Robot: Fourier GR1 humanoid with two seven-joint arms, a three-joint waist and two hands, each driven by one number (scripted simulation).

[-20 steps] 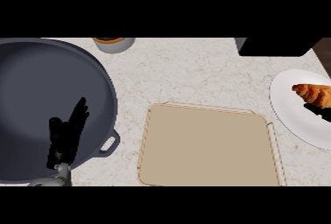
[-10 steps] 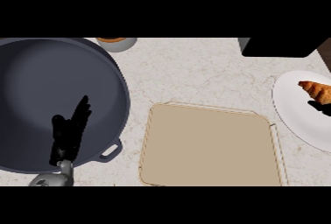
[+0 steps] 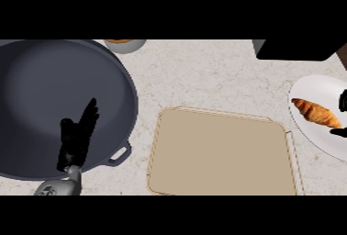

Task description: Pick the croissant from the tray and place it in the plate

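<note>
1. The tray is a flat, tan, matte slab with rounded corners and a thin raised lip. It sits on a pale, speckled stone-like counter, and nothing lies on it.

2. To the right of the tray, partly cut by the view's edge, is a smooth white round plate. The croissant lies on the plate: a golden-brown, ridged, tapered pastry set at a slant.

3. Left of the tray, just beside it, stands a large dark grey pot. It is round, with a smooth matte inside, and a small loop handle on its rim points toward the tray.

4. Beyond the tray, at the far edge of the counter, shows a small round grey cup with an orange-brown top. A black boxy object stands at the far right.

5. The left hand shows over the pot's interior, left of the tray. Its black fingers are straight and close together, pointing away from the robot, and it holds nothing. A grey wrist shows below it.

6. The right hand shows only as black fingertips at the view's edge, over the plate and right beside the croissant. Whether they close on the croissant cannot be told.
</note>
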